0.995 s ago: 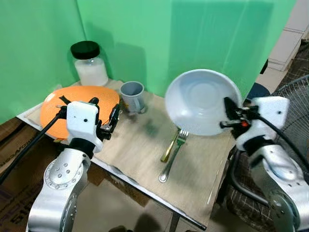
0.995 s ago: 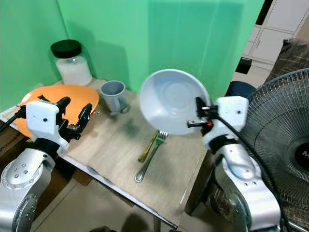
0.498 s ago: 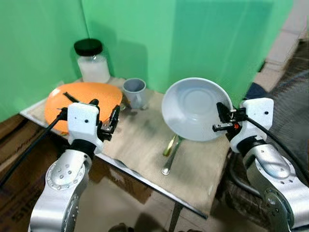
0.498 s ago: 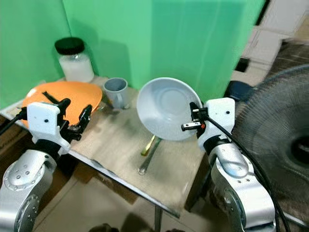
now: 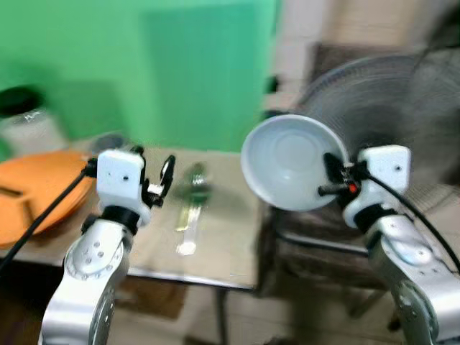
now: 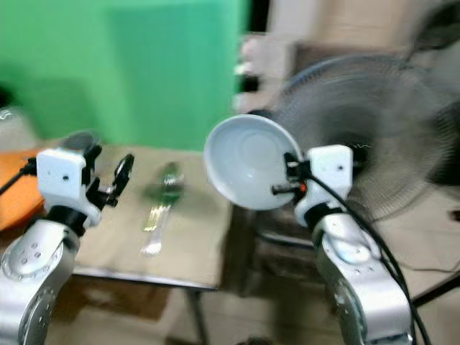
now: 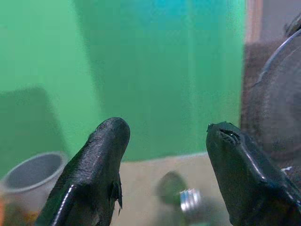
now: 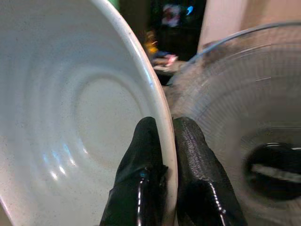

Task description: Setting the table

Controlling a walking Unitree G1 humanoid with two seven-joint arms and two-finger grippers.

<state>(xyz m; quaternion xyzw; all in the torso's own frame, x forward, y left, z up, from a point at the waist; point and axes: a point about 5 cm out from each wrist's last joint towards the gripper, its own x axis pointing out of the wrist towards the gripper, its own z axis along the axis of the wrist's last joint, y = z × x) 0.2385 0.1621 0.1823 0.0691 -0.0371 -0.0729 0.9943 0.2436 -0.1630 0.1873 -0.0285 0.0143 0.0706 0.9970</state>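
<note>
Fingers first: my right gripper (image 8: 162, 155) has its two black fingers (image 8: 141, 160) pinched tight on the rim of a round white ceramic bowl (image 5: 287, 172), one finger on the inside face and one on the back. The bowl is tipped up almost on edge, its hollow side facing my head camera, and it hangs in the air off the right end of the table, not over it. Right behind it there's a big round wire-cage fan (image 6: 374, 136), dark grey, pretty blurry.

My left gripper (image 5: 159, 188) is empty, with its fingers (image 7: 101, 165) spread wide and nothing between them. It hovers above the near left part of the light wooden table (image 5: 230, 237). Looking along those fingers I can see a grey cup (image 7: 33, 176) on the tabletop and a blurry shiny bit of cutlery beyond.

On the table, out past my left gripper, a silver fork (image 5: 190, 215) lies with a gold-coloured piece of cutlery just beside it, too smeared to tell what kind. Further left sits a flat round orange tray (image 5: 36, 201), and behind that a glass jar with a black lid (image 5: 25, 122). A green backdrop (image 5: 144, 72) stands behind the table. Head views are heavily blurred.
</note>
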